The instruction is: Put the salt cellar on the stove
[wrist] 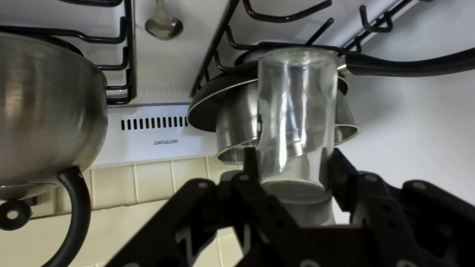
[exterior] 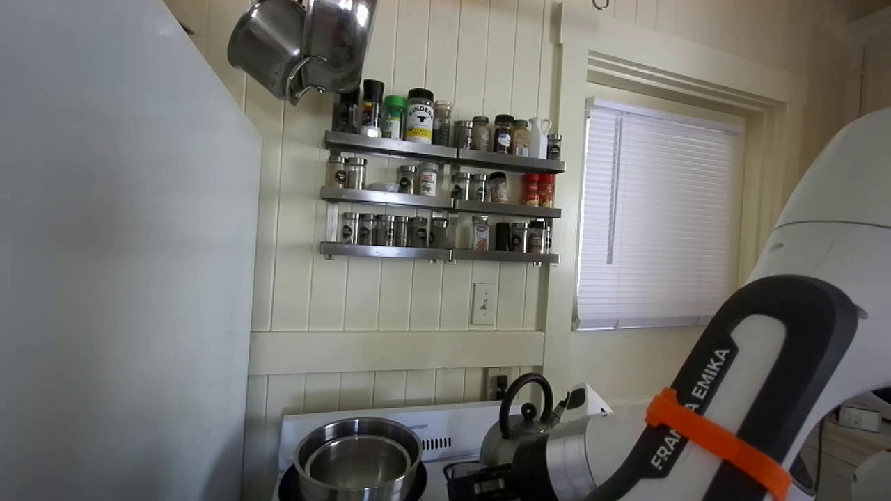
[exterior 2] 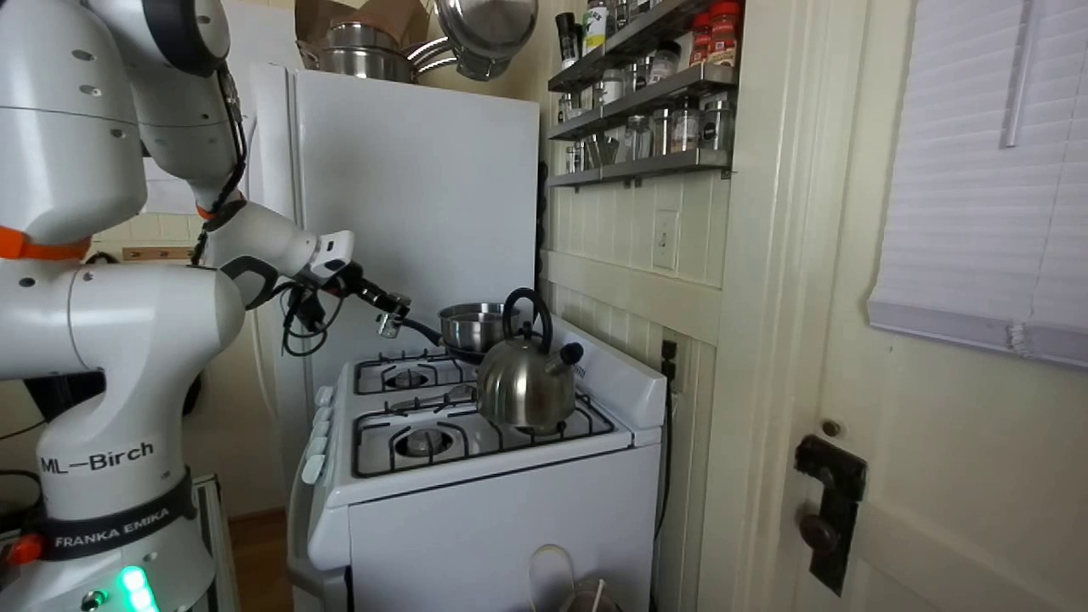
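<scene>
Holds glass jar (wrist: 297,104) in midair above stove (exterior 2: 476,518) w/ gripper (wrist: 294,163) clamped on its sides. Can see kettle (exterior 2: 525,387) on rear part of grate (wrist: 129,48), spoon (wrist: 164,26) lying b/w grates, & black pan (wrist: 207,111) w/ steel bowl (wrist: 235,118) inside, also at back, nr fridge (exterior 2: 416,187).

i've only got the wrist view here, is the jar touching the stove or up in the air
Observer: Up in the air: an exterior view shows a gap between the jar and the stove.
Operator: my view cuts off the kettle, what's under it
Observer: The stove. In an exterior view the kettle stands upright on it, toward the back panel.
Operator: and what's along the stove's front, out of my frame
Observer: A row of white knobs, seen in an exterior view.
</scene>
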Controlling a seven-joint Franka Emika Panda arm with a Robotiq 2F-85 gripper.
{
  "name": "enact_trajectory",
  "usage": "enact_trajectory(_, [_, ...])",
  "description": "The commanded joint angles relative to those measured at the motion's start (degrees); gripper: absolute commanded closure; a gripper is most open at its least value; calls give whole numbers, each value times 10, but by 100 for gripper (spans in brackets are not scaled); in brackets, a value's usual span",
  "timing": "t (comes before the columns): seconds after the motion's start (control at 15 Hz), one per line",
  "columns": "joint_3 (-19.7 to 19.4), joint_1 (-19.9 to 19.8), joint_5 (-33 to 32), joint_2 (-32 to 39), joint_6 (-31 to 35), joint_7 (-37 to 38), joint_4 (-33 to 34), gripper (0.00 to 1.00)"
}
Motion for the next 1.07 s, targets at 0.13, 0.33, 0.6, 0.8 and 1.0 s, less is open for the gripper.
enact_trajectory(0.13, [161,-177,-8,106,63,98,0,77])
enact_trajectory(0.33, [214,-235,-14,153,106,139,1,77])
enact_trajectory(0.6, [264,-285,-33,159,120,147,1,52])
enact_trajectory(0.8, [278,-298,-50,175,129,172,4,52])
enact_trajectory(1.0, [277,-303,-49,193,149,179,16,77])
